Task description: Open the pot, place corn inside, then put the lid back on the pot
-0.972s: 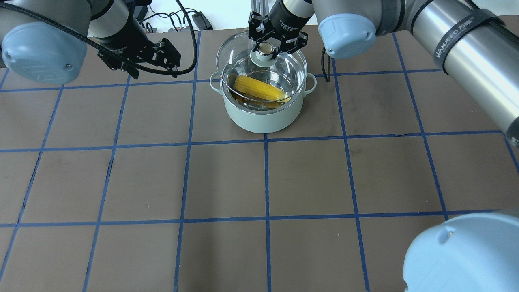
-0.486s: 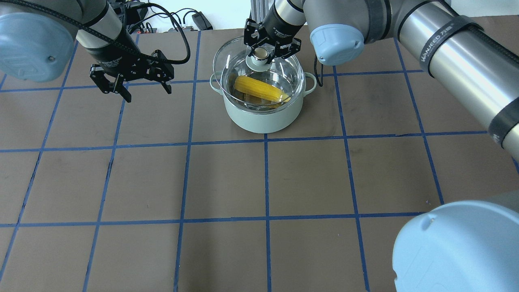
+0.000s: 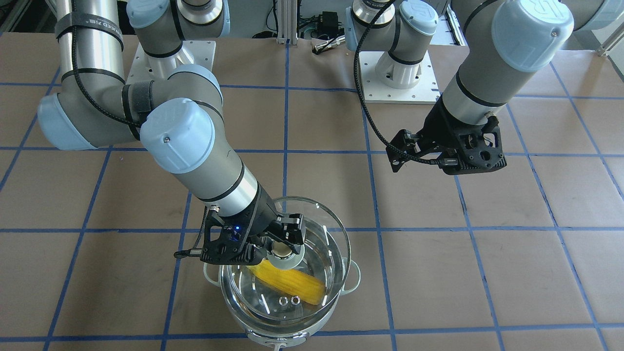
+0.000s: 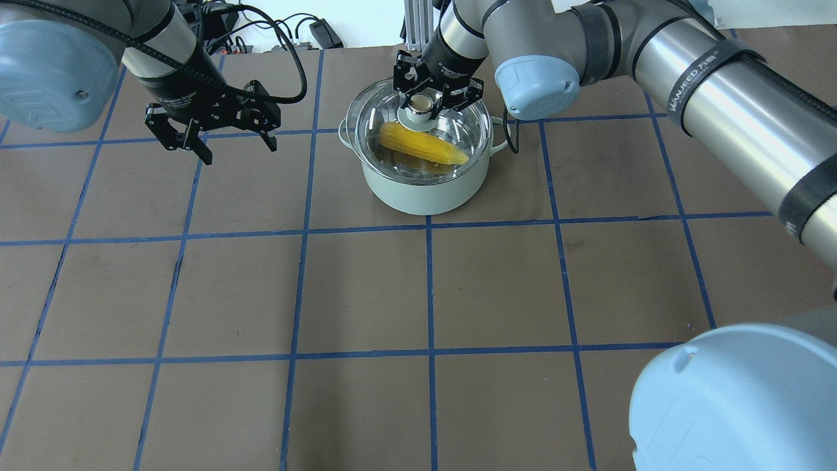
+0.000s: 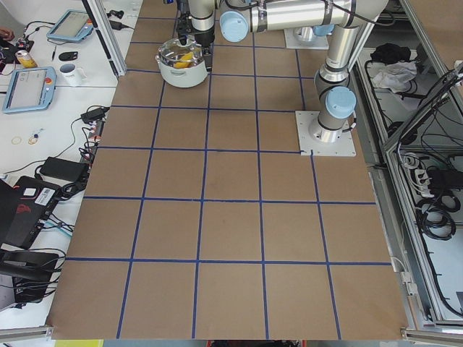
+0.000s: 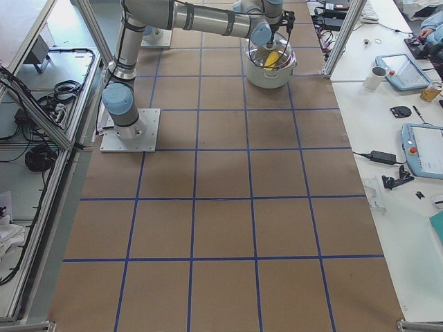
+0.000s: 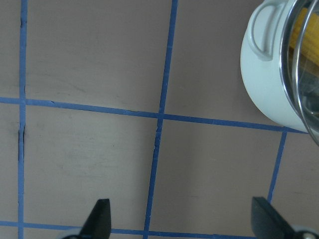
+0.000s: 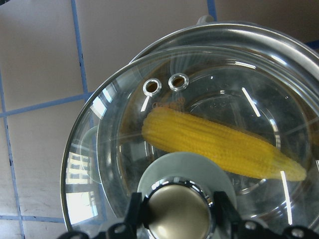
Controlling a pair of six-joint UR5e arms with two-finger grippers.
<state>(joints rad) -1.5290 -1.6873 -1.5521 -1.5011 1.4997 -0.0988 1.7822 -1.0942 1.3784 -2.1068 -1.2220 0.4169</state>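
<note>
One round pot (image 4: 425, 190), pale grey-green outside and shiny steel inside, with two small loop handles, stands at the far middle of the matte brown tabletop (image 4: 497, 281), which is gridded in blue tape. Inside lies one bumpy yellow corn (image 4: 422, 144), tapering to its tip. Over the mouth is one clear glass dome lid (image 8: 119, 149) with two metal-ringed vent holes (image 8: 152, 87); whether it rests on the rim is unclear. The right hand (image 4: 422, 103) is clamped on its single cream-gold ball knob (image 8: 177, 211). The left hand (image 4: 235, 145), fingers spread apart, hangs to the pot's left.
</note>
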